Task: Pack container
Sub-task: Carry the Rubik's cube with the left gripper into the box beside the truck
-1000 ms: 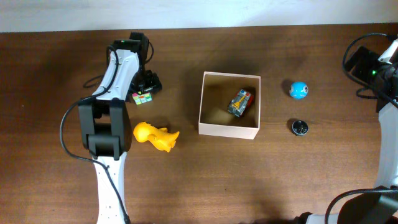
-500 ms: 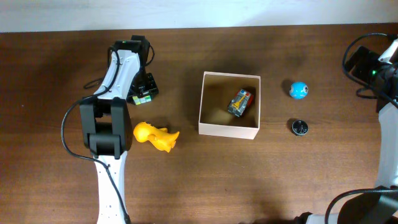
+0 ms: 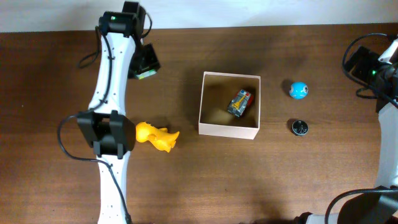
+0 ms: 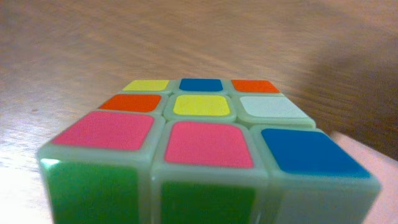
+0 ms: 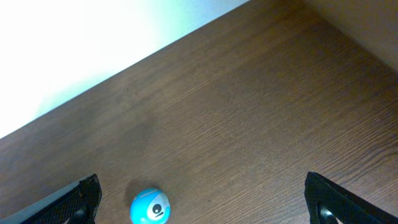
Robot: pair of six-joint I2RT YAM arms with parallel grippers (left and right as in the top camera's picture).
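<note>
The container (image 3: 227,130), a square white box with a tan inside, stands at mid table and holds a small colourful toy (image 3: 240,102). My left gripper (image 3: 145,65) is shut on a puzzle cube (image 3: 143,74), held above the table at the back left. The cube fills the left wrist view (image 4: 205,137), and the fingers are hidden there. My right gripper (image 3: 365,63) is open and empty at the far right. In the right wrist view its fingers (image 5: 205,208) are spread wide, with a blue ball (image 5: 148,207) between them below.
A yellow toy animal (image 3: 155,135) lies left of the container. The blue ball (image 3: 299,90) and a small black round object (image 3: 300,127) lie right of it. A white wall runs along the table's far edge.
My left gripper has lifted the puzzle cube off the table and moved it toward the far edge. The right arm has not moved.
</note>
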